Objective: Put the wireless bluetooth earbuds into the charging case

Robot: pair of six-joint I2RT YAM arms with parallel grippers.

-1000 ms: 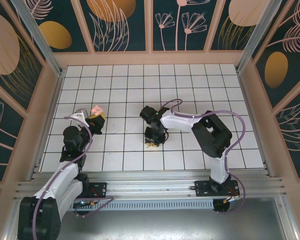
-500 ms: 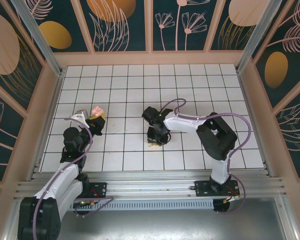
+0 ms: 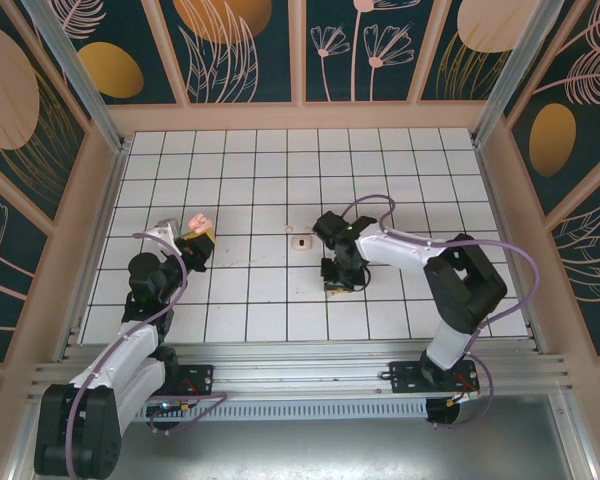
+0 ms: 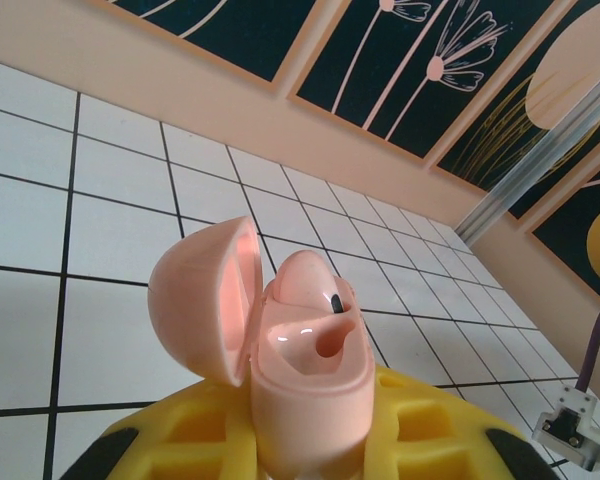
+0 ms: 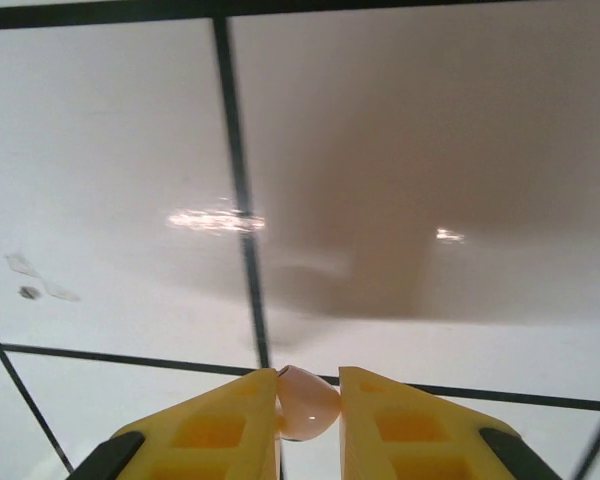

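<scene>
Right pincer [image 5: 309, 385] pinches an earbud [image 5: 307, 407]; left pincer [image 4: 310, 425] grasps the open charging case [image 4: 280, 330].

The table [image 3: 380, 160] was tiled white with dark grid lines. A small beige piece with a dark centre [image 3: 300, 242] lay near its middle. Dark teal wall panels [image 3: 245, 50] with pale flower drawings stood behind in peach frames. Metal rails [image 3: 280, 375] ran along the near edge.

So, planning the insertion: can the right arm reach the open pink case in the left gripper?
Probably yes: the salmon-pink clamshell case sits open in the left gripper, nothing tall between it and the right gripper.
</scene>
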